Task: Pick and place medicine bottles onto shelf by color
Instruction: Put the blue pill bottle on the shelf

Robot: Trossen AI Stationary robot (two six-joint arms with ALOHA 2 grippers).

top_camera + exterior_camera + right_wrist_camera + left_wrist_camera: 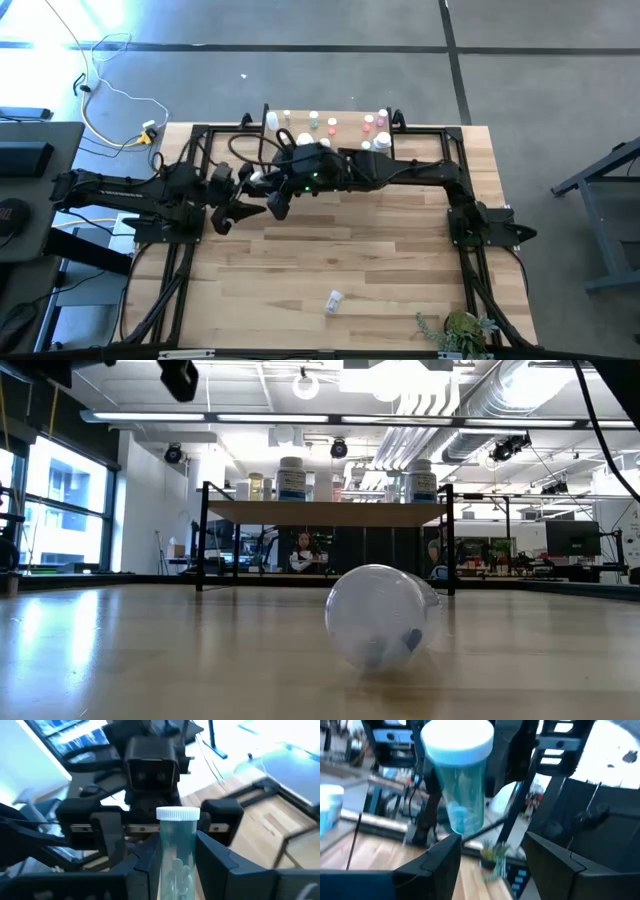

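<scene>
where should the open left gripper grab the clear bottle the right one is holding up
Probably around the lower part of the clear body, away from the white cap. The right gripper is shut on the upper part of the clear bottle, leaving the lower body free. The left gripper faces it, open, so it could come straight in, one finger on either side.

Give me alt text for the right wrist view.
The right claw is shut on a clear white-capped bottle, held upright between its fingers. Directly facing it, the left claw stands open, with the wooden table beyond.
</scene>
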